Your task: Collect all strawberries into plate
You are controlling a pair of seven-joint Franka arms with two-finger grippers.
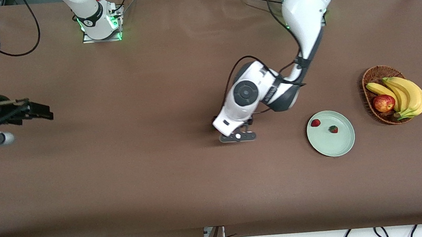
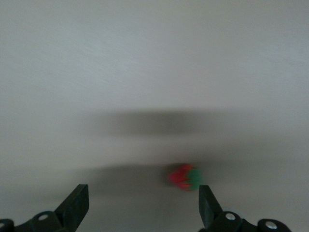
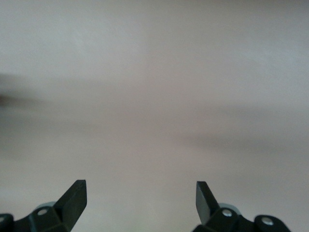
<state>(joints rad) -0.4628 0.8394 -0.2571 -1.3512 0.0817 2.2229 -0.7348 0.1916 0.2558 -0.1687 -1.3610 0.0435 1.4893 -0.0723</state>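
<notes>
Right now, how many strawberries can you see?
3. Two lie apart on the green plate: one toward its rim, one near its middle. A third sits on the table below the left pincer's open fingers, hidden from the front camera.

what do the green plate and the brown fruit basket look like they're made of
The round pale mint-green plate looks like glazed ceramic or hard plastic: its surface is smooth and even, with a slightly glossy rim. Which of the two cannot be told from the look. The brown fruit basket looks like woven wicker or rattan: its wall shows an interlaced, ribbed weave and a matte finish.
</notes>
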